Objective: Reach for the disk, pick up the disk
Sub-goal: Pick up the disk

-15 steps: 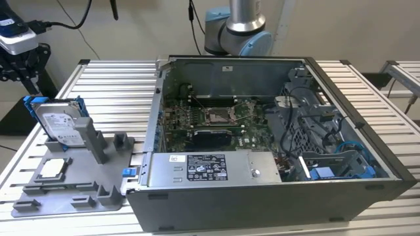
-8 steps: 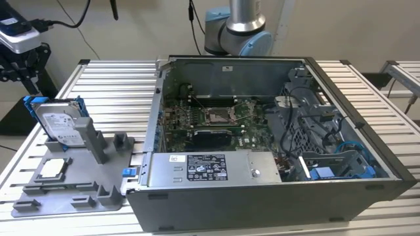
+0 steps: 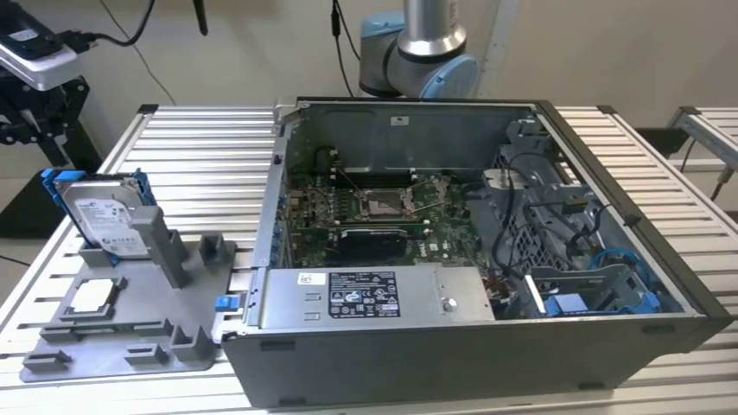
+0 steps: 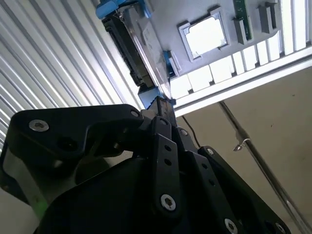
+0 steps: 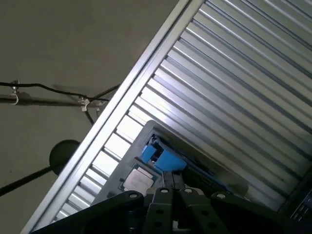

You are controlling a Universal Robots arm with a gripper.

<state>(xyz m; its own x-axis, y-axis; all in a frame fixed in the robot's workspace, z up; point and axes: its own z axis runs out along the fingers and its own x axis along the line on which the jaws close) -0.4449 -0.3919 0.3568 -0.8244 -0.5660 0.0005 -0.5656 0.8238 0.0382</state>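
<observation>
While the disk (image 4: 139,51) stands ahead of the jaws, untouched | jaws clenched, empty

A ribbed metal tabletop (image 3: 196,147) carries an open desktop computer case (image 3: 461,354) lying on its side. Inside it sit a green motherboard (image 3: 346,216) with a bare processor socket (image 3: 382,204), a silver power supply (image 3: 369,296) along the near wall, and a blue plastic bracket (image 3: 576,303) beside blue cables (image 3: 617,259). At the exterior view's left a grey moulded holder (image 3: 127,346) rests on the tabletop, with a small square silver-white chip (image 3: 96,296) lying flat in one recess. In both wrist views a thin cable (image 5: 48,90) runs across the floor (image 5: 73,39) past the tabletop's edge
</observation>
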